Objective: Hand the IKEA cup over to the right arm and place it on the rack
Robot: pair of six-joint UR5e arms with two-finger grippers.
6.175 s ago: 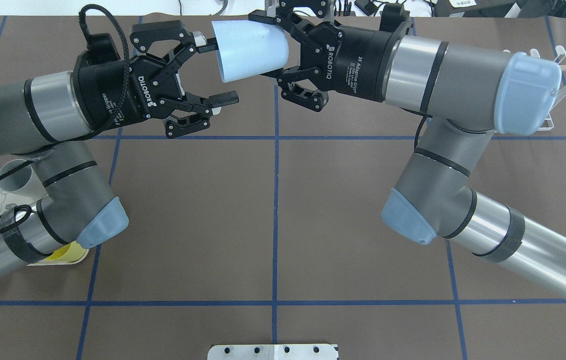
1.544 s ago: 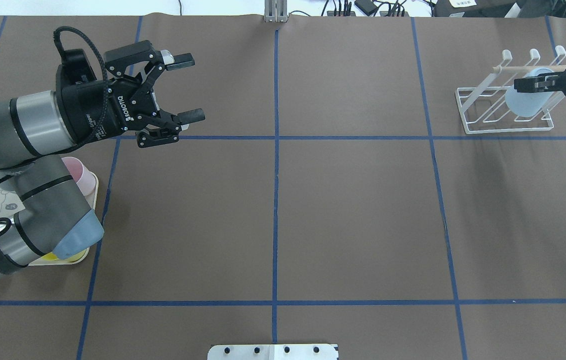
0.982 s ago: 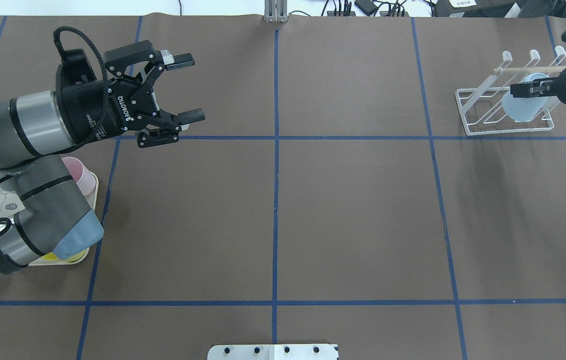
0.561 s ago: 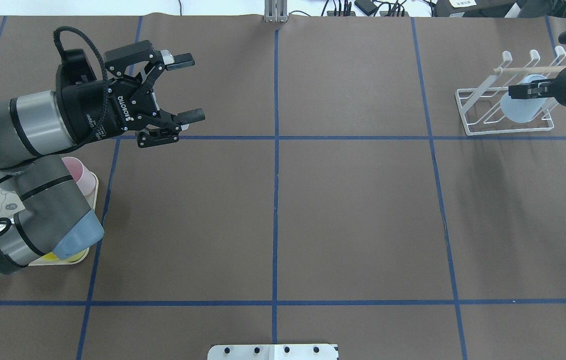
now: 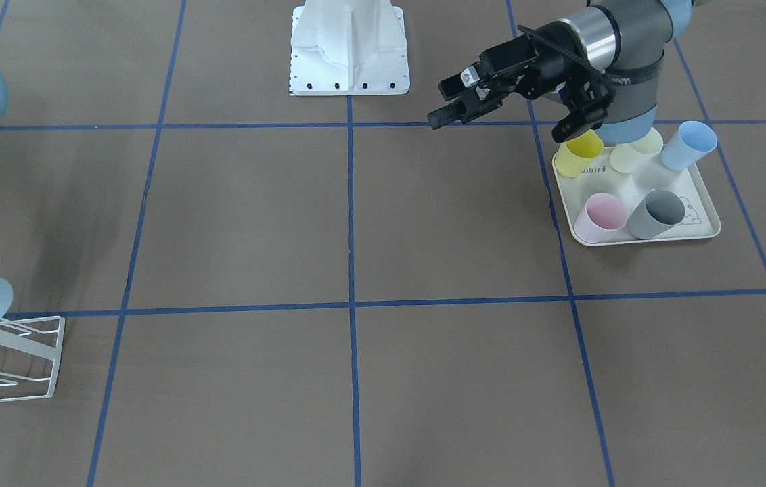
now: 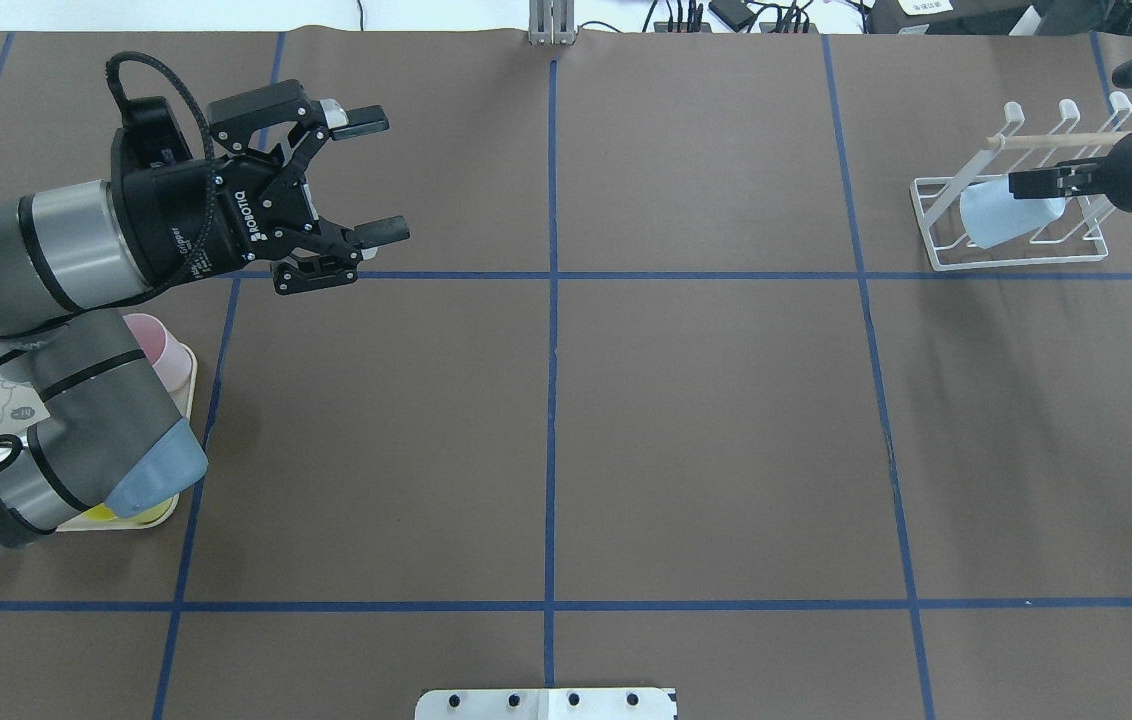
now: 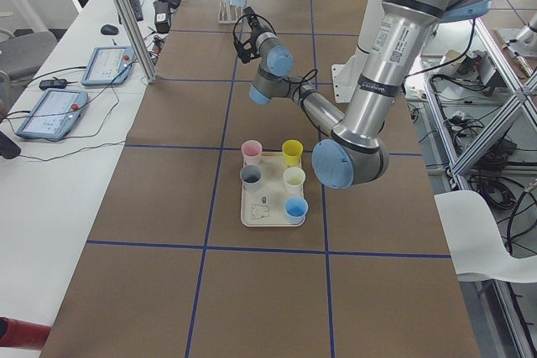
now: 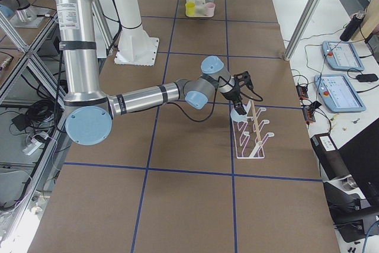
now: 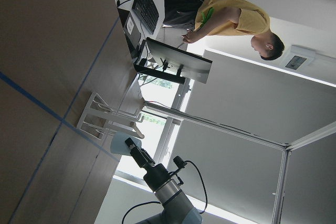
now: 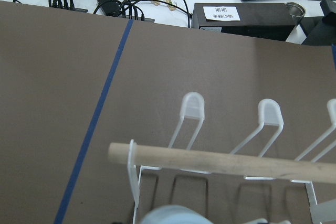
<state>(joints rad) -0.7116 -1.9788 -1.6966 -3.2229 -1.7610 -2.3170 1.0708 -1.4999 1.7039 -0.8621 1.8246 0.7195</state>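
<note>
Pale blue cup [image 6: 1008, 214] tilts in the rack [image 6: 1016, 250], right claw [image 6: 1031, 183] releasing it; left claw [image 6: 371, 175] gapes.

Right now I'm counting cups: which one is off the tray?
The pale blue cup at the rack, by the right gripper; the other five stand on the tray.

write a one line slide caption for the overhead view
Right claw releases the blue cup onto the rack; left claw waits open.
</note>
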